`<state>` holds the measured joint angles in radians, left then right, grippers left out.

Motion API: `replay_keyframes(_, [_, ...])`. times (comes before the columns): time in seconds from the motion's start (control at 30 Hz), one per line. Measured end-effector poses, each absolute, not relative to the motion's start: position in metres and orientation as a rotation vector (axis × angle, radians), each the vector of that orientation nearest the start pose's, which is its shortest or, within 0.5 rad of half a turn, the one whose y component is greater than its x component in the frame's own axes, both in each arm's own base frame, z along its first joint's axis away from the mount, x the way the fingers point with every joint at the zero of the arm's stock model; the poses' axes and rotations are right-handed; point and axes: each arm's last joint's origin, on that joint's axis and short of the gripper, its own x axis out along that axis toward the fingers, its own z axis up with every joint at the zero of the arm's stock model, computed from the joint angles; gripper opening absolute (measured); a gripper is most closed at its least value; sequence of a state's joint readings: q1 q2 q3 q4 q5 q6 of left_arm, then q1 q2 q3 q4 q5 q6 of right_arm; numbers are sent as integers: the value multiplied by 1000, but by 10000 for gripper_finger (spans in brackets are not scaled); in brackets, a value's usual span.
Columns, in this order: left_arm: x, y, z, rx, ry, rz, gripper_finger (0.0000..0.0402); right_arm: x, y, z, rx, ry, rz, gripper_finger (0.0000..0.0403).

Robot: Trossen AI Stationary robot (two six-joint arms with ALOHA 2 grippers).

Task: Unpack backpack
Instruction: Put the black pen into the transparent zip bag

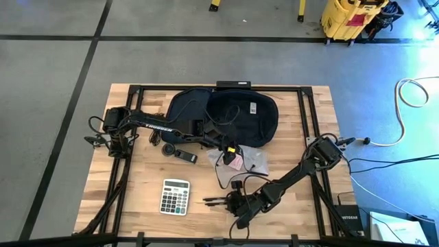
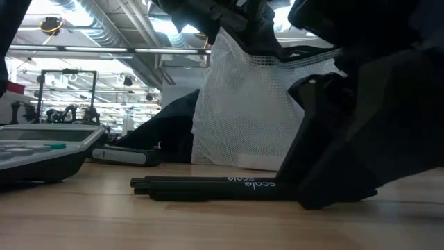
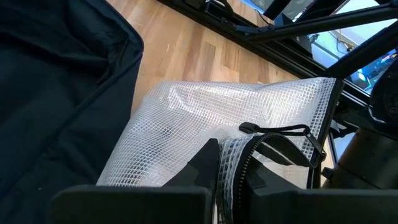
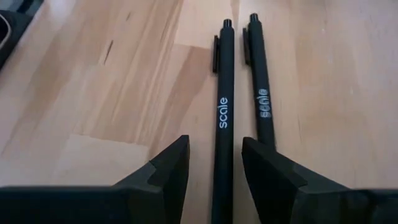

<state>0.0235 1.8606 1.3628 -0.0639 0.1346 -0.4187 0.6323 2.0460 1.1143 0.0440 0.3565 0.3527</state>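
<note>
The right gripper [image 4: 214, 171] rests low on the table, jaws slightly apart around one of two black pens [image 4: 222, 106]; parting wider before lifting should leave both lying flat. The left gripper [image 3: 217, 165], clamped on the mesh pouch [image 3: 205, 118], holds it beside the backpack [image 1: 226, 113].

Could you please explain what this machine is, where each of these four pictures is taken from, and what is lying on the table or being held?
It is a robot with two dark arms at a wooden table, each ending in a two-finger gripper. One picture looks straight down from above, one looks level across the tabletop, and two come from cameras on the arms' wrists.

On the table lie a dark backpack at the far side, a calculator near the front, and two black pens side by side.

The left gripper is shut on a clear mesh pouch, lifted just in front of the backpack. The right gripper is low over the pens, its jaws on either side of one pen; whether they grip it I cannot tell.
</note>
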Motion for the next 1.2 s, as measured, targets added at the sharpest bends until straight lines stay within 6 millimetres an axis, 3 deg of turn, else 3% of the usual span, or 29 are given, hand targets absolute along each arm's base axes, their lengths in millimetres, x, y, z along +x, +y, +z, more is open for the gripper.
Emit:
replay_keyframes(0.53, [421, 4, 241, -447, 576, 6, 0, 323, 223, 102, -89, 858, 141, 27])
replay_keyframes(0.73, [421, 4, 241, -447, 576, 6, 0, 318, 228, 114, -75, 891, 189, 6])
replay_keyframes(0.8, [421, 4, 241, -447, 576, 6, 0, 313, 233, 125, -65, 910, 201, 5])
replay_keyframes(1.2, [421, 4, 241, -444, 576, 2, 0, 280, 257, 244, -134, 907, 140, 3])
